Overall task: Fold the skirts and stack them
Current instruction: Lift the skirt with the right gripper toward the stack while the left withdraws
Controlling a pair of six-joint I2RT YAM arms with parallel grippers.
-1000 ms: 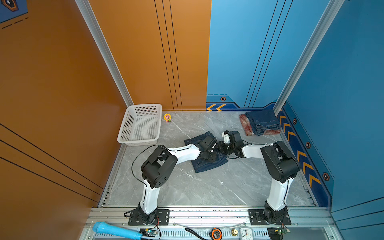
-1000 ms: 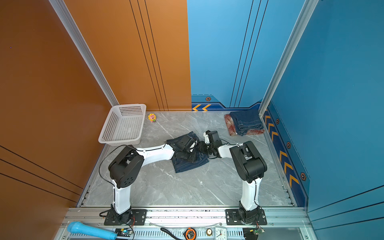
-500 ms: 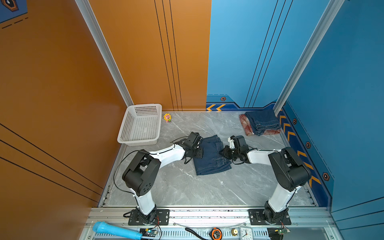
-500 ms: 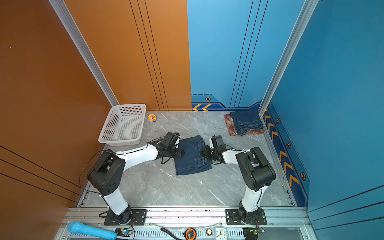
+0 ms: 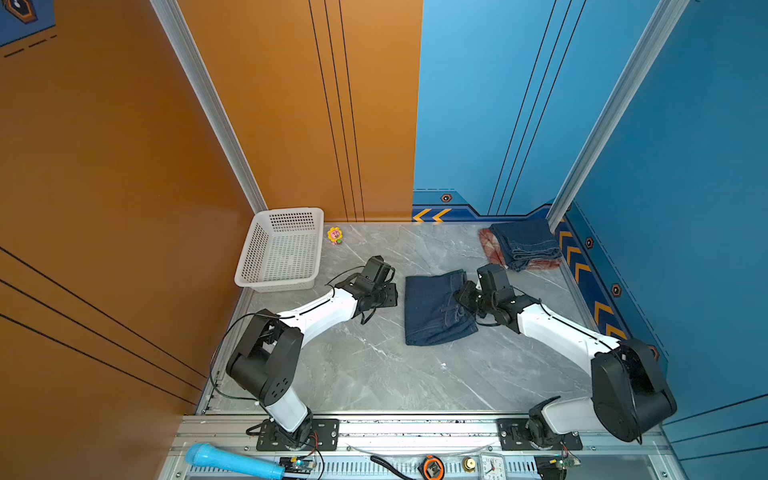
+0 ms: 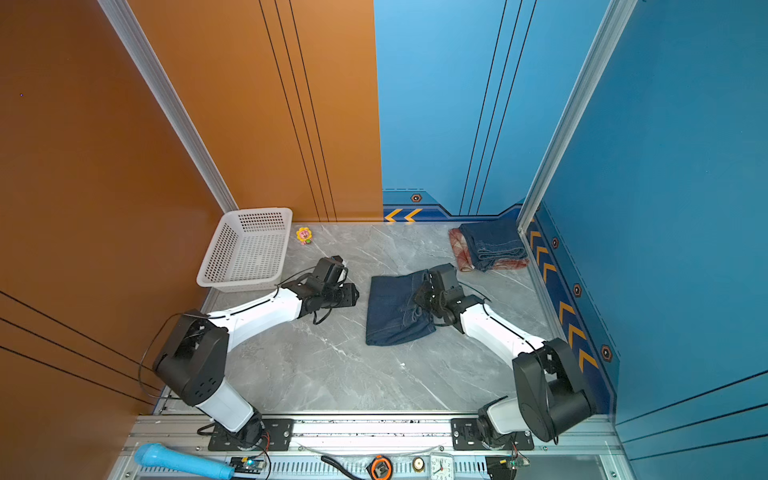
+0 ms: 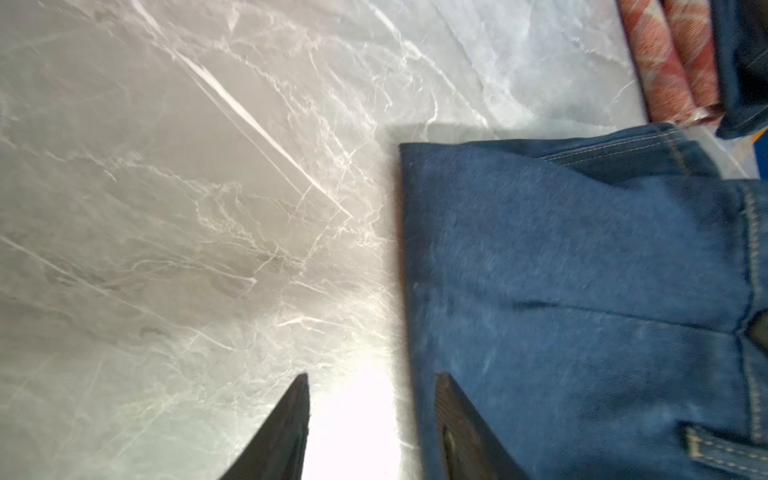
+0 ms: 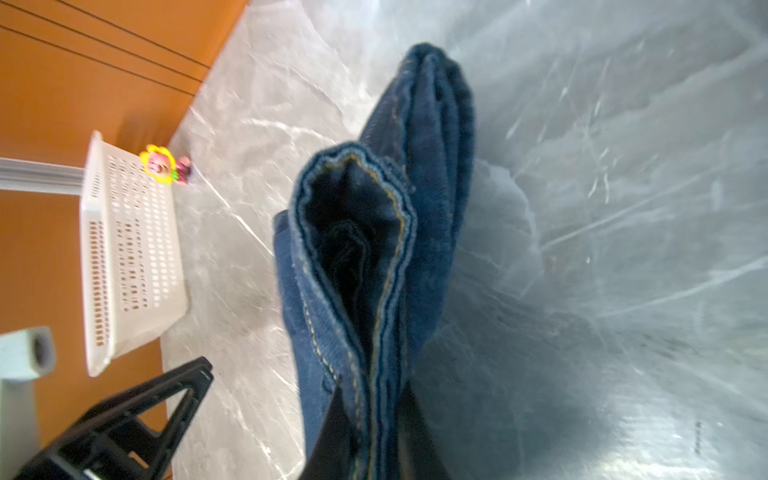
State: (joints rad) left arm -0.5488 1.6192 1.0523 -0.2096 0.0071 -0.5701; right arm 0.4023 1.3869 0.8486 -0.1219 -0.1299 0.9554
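Bench: grey marble-patterned slab with pale veins, seen whole in both top views.
Far left corner: white perforated plastic basket, rectangular, standing upright with its base on the bench.
Beside the basket: small yellow flower-shaped toy with a pink face, lying near the basket's far right corner but apart from it.
Middle: folded dark blue denim skirt, held up by my right gripper, its stitched edge bunched on the right side.
Far right corner: folded red-and-cream plaid cloth skirt on the bench, with a second folded blue denim skirt stacked on top.
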